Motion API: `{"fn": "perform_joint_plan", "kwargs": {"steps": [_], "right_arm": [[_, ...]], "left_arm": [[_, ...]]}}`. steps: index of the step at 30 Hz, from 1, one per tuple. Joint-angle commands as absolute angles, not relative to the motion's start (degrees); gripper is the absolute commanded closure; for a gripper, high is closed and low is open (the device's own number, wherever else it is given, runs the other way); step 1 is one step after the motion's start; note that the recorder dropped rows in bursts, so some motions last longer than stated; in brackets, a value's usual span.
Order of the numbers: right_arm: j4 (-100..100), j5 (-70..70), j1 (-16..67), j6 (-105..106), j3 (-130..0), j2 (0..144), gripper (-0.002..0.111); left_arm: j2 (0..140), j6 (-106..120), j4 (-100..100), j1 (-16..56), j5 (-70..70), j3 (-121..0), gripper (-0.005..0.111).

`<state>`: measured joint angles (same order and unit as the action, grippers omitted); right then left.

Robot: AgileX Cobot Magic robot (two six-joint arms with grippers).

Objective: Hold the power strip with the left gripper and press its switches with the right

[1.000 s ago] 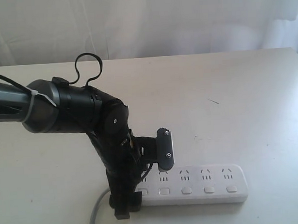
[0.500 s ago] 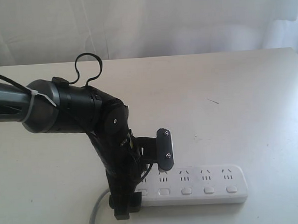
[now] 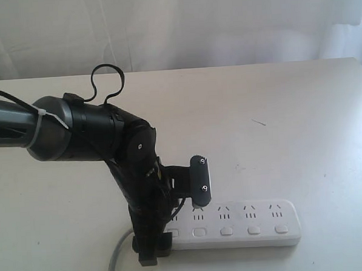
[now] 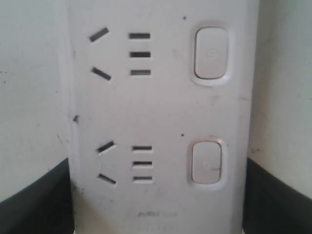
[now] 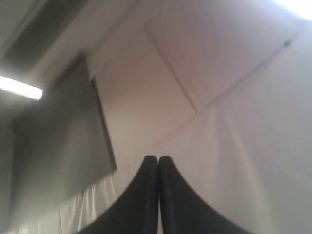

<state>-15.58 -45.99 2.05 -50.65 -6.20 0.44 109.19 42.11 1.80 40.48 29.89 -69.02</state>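
Observation:
The white power strip (image 3: 246,223) lies along the table's near edge, its grey cord (image 3: 116,259) leaving the left end. My left gripper (image 3: 177,228) straddles that left end, one finger on the front edge and the screwed pad (image 3: 202,180) at the back edge. In the left wrist view the strip (image 4: 161,117) fills the gap between both black fingers (image 4: 36,200), which touch its sides. Two switches (image 4: 210,52) show there; the row of switches (image 3: 240,231) runs along the strip's front. My right gripper (image 5: 158,160) points at a ceiling, fingers pressed together, and is absent from the exterior view.
The beige table (image 3: 277,124) extends behind and to the right of the strip, with a small dark mark (image 3: 259,122). A white curtain (image 3: 224,24) hangs behind the table. The left arm's grey link with a white cable tie (image 3: 43,121) enters from the left.

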Motion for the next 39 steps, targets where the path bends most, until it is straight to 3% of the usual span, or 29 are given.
{"fn": "perform_joint_plan", "kwargs": {"steps": [1, 7, 13, 19, 28, 39], "right_arm": [[-58.5, -37.9, 2.2, -69.1, -17.3, 7.1, 0.108], [-99.9, -39.7, 2.2, -98.8, -28.1, 22.7, 0.108], [-99.9, -49.4, 2.2, -99.2, -29.9, 36.3, 0.108], [-99.9, -48.8, 2.2, -97.9, -29.9, 42.8, 0.108], [-99.9, -35.9, 2.6, -98.1, -29.9, 48.4, 0.108], [-99.9, -20.3, 19.7, -98.1, -29.9, 62.6, 0.108]], "left_arm": [[108.6, 42.0, 2.4, 40.6, 31.7, -68.6, 0.107], [108.6, 42.0, 2.4, 40.6, 31.7, -68.6, 0.107], [108.6, 42.0, 2.4, 40.6, 32.3, -68.6, 0.107], [108.6, 42.2, 2.4, 40.6, 33.3, -68.6, 0.107], [108.6, 42.2, 2.4, 40.6, 32.0, -68.6, 0.107], [108.6, 42.2, 2.4, 40.6, 32.0, -68.6, 0.107]]}}
